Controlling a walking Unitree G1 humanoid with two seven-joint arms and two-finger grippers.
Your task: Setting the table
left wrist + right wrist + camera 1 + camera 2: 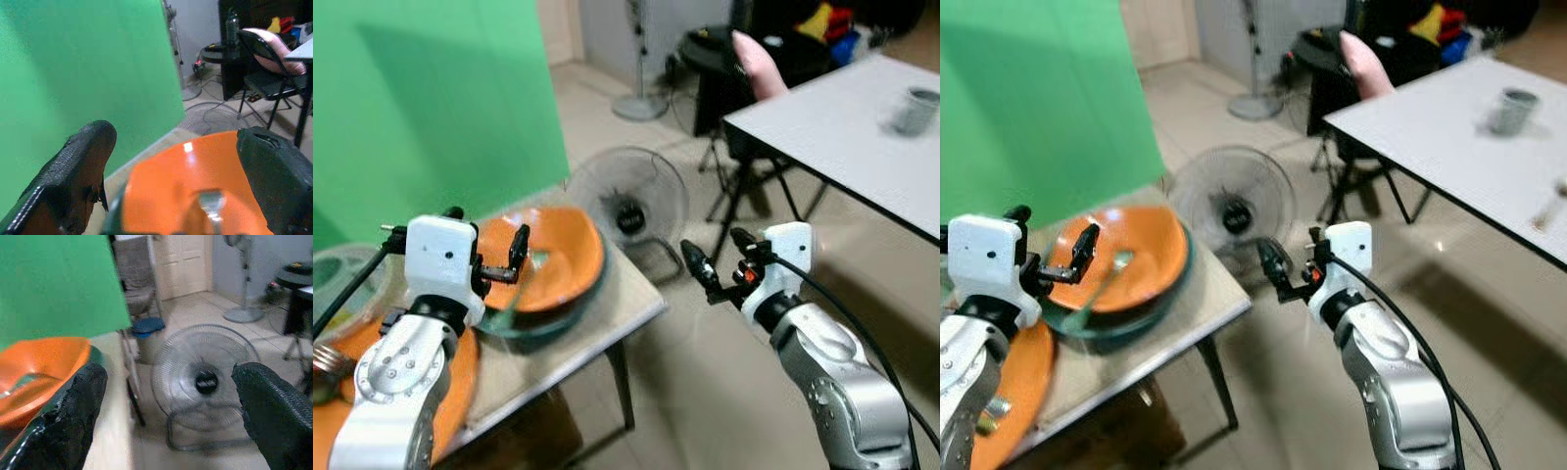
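An orange bowl (563, 257) sits nested in a dark glass bowl (538, 328) on a small beige table (626, 294), with a metal utensil (1102, 284) lying inside it. My left gripper (494, 237) hovers open at the bowl's near rim, and in the left wrist view the orange bowl (195, 181) lies between its fingers (83, 161). An orange plate (460, 392) lies under my left arm. My right gripper (715, 247) hangs open over the floor, right of the small table. A white table (842, 147) with a grey cup (913, 110) stands at the far right.
A floor fan (626, 201) stands on the floor beyond the small table. A green screen (431, 98) stands behind. A black chair (266, 63) with a pink thing (759, 64) on it and a pedestal fan base (641, 106) stand further back. A spoon (1552, 206) lies on the white table.
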